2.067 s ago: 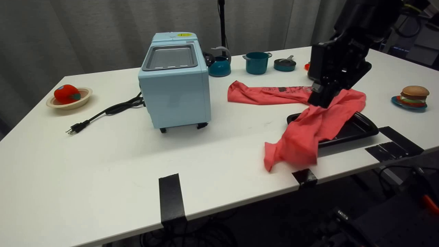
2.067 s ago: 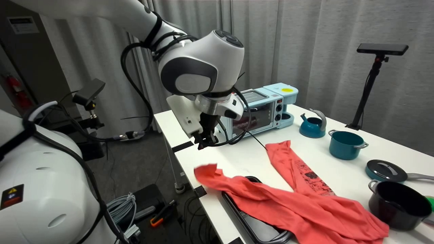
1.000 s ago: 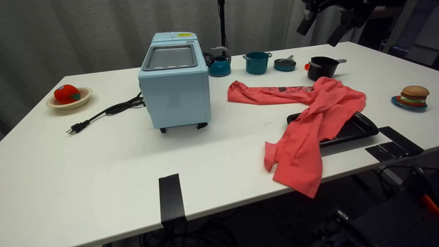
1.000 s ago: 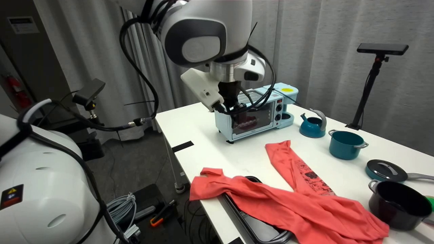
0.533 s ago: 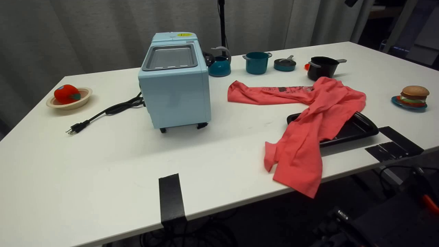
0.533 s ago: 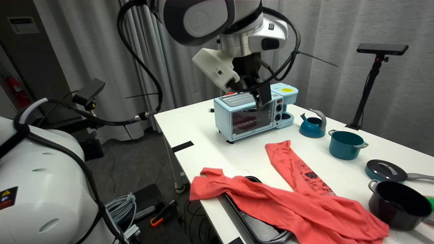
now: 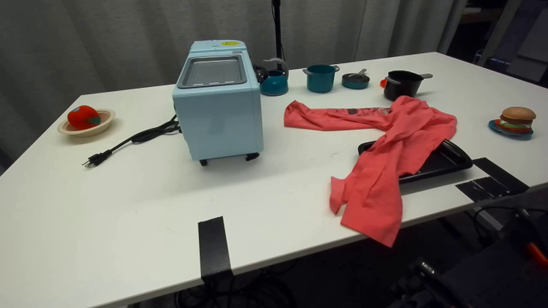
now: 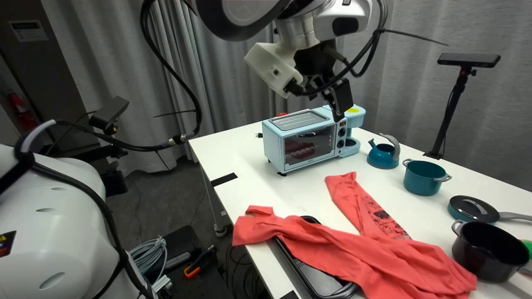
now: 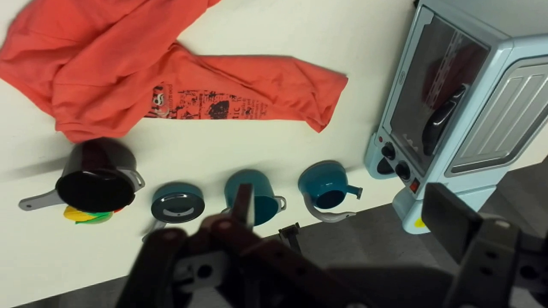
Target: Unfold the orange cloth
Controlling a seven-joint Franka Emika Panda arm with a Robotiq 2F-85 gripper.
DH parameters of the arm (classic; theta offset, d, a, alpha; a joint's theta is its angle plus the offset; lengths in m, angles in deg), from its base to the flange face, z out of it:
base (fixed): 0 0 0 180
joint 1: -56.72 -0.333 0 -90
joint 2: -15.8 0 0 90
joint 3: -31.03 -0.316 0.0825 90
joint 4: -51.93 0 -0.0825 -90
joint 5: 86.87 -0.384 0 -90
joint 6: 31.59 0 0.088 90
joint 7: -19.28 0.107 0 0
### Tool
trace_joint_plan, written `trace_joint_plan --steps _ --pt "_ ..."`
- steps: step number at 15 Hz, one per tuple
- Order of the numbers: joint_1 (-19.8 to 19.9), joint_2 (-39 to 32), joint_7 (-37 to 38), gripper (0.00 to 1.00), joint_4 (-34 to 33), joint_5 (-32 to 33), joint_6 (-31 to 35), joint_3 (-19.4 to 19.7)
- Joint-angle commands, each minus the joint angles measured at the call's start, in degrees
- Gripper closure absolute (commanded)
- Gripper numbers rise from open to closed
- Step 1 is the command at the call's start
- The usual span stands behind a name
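I hang my black two-fingered claw (image 9: 341, 203) in the air, higher than the white tabletop (image 7: 150, 209), its jaws spread well apart. Below my claw and apart from it lies the wrinkled coral-orange fabric cloth (image 8: 365, 249), one stretch showing black print, another draped across a shallow black rectangular tray (image 7: 445, 159) and past the tabletop's edge. Also lower than my claw stand a round black pot (image 8: 488, 255), just beside the cloth, and a boxy pale-blue toaster oven (image 8: 274, 145).
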Motion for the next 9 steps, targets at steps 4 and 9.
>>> trace_joint_plan --steps 4,9 --pt "-0.1 0.7 1.7 0.0 -0.1 0.9 0.6 1.1" --pt "-0.1 0.8 1.8 0.0 -0.1 0.9 0.6 1.2"
